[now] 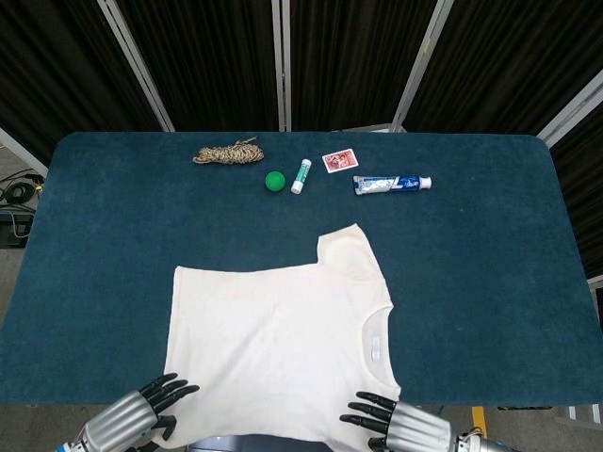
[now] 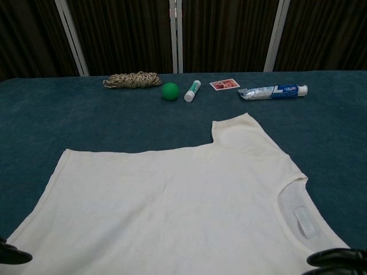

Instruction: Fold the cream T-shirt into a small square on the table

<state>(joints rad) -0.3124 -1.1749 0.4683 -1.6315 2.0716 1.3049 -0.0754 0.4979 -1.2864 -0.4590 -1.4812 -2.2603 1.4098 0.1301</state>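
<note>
Cream T-shirt, short-sleeved, spread flat and unfolded on the blue table, collar toward the right with a small label just inside it, one sleeve sticking out toward the far side, near edge hanging over the table's front edge.

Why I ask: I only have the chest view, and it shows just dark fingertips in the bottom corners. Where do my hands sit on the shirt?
Observer: In the head view, your left hand is at the near left corner of the cream T-shirt, fingers spread.
Operator: And the right?
Observer: The right hand is at the shirt's near edge, just below the neck opening, fingers spread and pointing onto the cloth.
Operator: Is the shirt fully on the table?
Observer: No. Its near edge runs past the front edge of the table, and the near sleeve is out of sight.
</note>
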